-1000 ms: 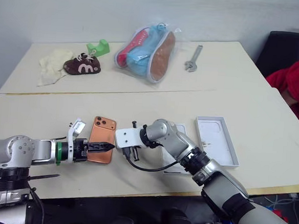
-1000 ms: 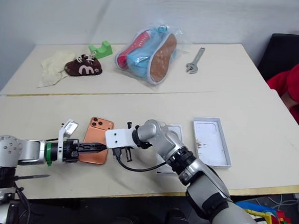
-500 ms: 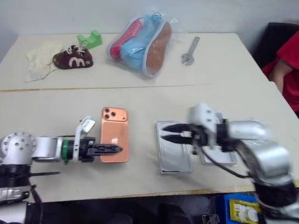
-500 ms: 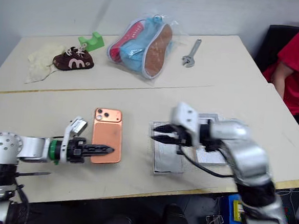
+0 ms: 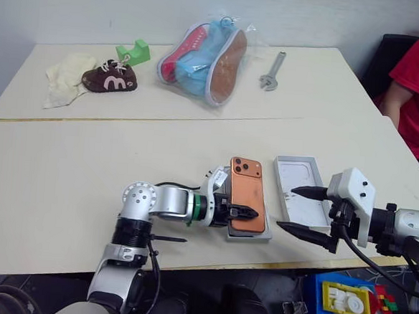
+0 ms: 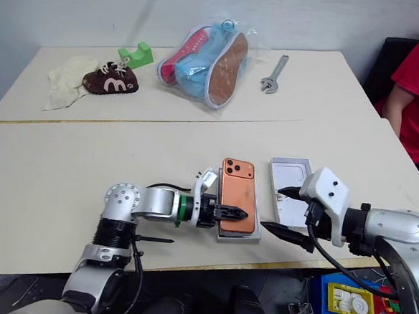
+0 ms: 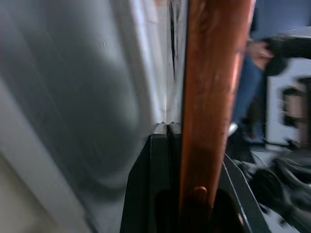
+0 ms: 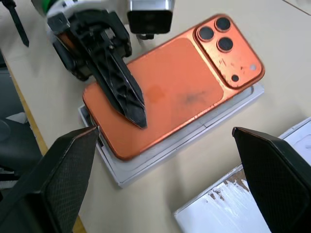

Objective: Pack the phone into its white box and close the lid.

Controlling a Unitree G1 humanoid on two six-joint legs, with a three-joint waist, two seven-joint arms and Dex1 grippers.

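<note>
The copper-orange phone lies flat over the white box, whose rim shows along its near and right sides; I cannot tell whether it sits fully inside. My left gripper reaches in from the left and is shut on the phone's left edge, with its upper finger lying across the phone's back. The lid lies open side up just right of the box, showing a white floor. My right gripper hangs open over the lid's near end, pointing left at the phone with nothing in it.
On the far table are a clear bag of shoes, a wrench, a green block, a small brown shoe and a pale cloth. A person in red sits at the right edge.
My left gripper has carried the phone to the right and over the white box. My right gripper has opened wide and drawn back to the right, off the box.
</note>
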